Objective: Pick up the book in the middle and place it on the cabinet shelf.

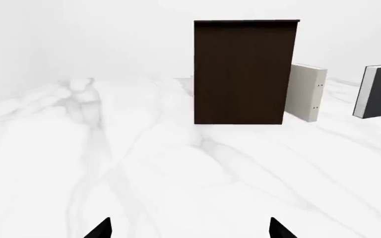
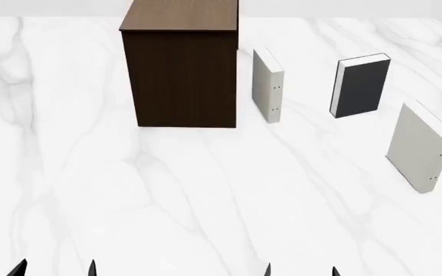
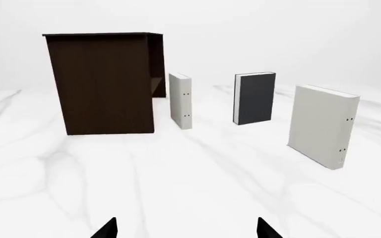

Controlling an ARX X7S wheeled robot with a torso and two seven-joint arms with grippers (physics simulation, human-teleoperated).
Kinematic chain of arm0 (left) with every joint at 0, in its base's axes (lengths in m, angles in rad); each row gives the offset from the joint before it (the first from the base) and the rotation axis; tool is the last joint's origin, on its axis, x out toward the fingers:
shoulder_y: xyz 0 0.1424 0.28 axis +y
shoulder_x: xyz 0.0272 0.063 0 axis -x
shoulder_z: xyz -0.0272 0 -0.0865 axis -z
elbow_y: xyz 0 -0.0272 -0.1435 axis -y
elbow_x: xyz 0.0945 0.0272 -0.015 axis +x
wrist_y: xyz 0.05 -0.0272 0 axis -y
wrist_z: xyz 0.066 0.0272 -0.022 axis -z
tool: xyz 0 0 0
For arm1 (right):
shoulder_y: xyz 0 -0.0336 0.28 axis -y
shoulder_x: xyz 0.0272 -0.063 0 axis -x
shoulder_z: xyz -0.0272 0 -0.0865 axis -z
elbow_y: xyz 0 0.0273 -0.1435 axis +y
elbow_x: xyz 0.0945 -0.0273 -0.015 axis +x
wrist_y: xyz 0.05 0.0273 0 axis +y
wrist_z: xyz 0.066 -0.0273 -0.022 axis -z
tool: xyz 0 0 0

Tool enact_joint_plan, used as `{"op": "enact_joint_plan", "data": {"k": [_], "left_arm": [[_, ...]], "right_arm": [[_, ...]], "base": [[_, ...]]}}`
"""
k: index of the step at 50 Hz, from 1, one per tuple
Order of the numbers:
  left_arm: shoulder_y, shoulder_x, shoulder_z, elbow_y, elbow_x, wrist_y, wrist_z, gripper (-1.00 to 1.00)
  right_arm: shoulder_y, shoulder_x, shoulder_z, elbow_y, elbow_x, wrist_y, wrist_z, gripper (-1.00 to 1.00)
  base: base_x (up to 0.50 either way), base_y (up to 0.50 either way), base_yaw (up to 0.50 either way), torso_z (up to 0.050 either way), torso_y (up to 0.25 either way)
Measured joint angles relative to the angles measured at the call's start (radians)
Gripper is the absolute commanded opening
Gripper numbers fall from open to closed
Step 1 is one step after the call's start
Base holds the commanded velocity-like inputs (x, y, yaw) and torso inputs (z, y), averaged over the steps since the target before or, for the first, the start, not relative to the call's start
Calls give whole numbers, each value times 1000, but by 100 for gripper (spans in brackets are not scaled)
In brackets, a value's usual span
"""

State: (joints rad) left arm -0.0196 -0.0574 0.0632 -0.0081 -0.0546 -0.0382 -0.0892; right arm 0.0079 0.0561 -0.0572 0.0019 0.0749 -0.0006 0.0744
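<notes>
the book, a thick charcoal hardcover with white page edges, stands upright at far right on the white marble table, between two pale books. the boxy wood-grain cabinet shelf stands left. left gripper and right gripper both gape, holding nothing.

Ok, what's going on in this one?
Nothing is being handled yet. Both grippers, left and right, sit open and empty at the near edge of the marble table. The dark grey book stands upright between two pale books, right of the brown cabinet. The grasp has not begun.
</notes>
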Motion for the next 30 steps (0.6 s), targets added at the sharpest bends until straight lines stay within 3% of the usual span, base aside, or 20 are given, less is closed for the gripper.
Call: {"op": "enact_joint_plan", "data": {"k": [14, 30], "left_arm": [[34, -49, -5, 256, -15, -73, -39, 100], [-4, -106, -49, 656, -54, -289, -82, 100]], "right_arm": [[-21, 33, 13, -229, 59, 101, 50, 100], [13, 95, -14, -619, 42, 287, 102, 100]], "base": [[0, 0, 0, 0, 0], [0, 0, 0, 0, 0]]}}
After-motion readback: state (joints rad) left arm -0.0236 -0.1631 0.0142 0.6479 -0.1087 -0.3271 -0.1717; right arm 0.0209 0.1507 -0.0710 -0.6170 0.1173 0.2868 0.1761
